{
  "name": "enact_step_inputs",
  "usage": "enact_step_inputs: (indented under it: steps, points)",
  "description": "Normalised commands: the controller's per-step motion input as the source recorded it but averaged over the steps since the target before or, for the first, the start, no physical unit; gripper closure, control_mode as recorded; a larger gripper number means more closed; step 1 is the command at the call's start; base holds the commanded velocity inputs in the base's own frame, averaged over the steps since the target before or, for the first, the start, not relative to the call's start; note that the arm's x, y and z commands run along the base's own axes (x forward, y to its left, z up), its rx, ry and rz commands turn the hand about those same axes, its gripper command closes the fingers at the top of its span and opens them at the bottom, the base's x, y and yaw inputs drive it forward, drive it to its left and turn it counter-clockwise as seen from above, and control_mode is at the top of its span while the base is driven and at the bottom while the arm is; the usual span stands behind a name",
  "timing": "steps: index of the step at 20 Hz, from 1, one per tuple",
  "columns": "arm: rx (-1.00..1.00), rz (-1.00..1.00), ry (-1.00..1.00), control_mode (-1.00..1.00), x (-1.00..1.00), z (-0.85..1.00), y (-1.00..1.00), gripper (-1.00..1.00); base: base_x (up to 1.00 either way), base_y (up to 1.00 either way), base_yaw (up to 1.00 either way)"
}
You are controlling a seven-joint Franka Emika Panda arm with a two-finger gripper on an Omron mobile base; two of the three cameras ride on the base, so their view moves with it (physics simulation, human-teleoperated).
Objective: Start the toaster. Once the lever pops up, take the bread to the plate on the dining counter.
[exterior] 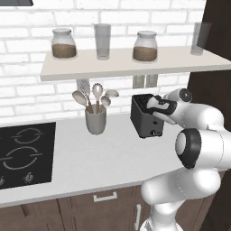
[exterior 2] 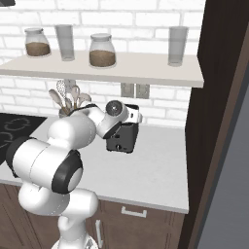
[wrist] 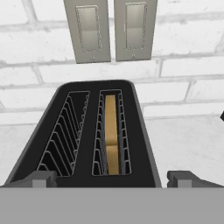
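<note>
The dark grey-black toaster [exterior: 144, 121] stands on the grey counter by the brick wall, also in the right base view [exterior 2: 122, 137]. In the hand view its top [wrist: 94, 131] shows two slots. A tan-brown bread slice [wrist: 111, 138] sits upright in the right slot, and the left slot is empty. My gripper [wrist: 113, 179] hovers just above the near end of the toaster, open, with fingertips [wrist: 41, 178] spread about as wide as the body. From the base it sits over the toaster's top [exterior: 153, 106]. The plate and dining counter are out of view.
A grey utensil cup [exterior: 95, 119] with spoons stands left of the toaster, and a black cooktop [exterior: 25, 153] lies further left. A shelf [exterior: 135, 65] with jars and glasses hangs overhead. Two wall light switches sit behind the toaster. A dark tall cabinet [exterior 2: 219, 97] bounds the right.
</note>
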Motion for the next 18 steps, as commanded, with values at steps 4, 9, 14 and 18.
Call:
enact_step_inputs:
  steps: [4, 9, 14, 18]
  points:
    - [0.0, 0.0, 0.0, -1.0, 0.0, 0.0, 0.0, -1.0, 0.0, 0.0, 0.0]
    - [0.0, 0.0, 0.0, -1.0, 0.0, 0.0, 0.0, -1.0, 0.0, 0.0, 0.0]
    - [0.0, 0.0, 0.0, -1.0, 0.0, 0.0, 0.0, -1.0, 0.0, 0.0, 0.0]
    - [0.0, 0.0, 0.0, -1.0, 0.0, 0.0, 0.0, -1.0, 0.0, 0.0, 0.0]
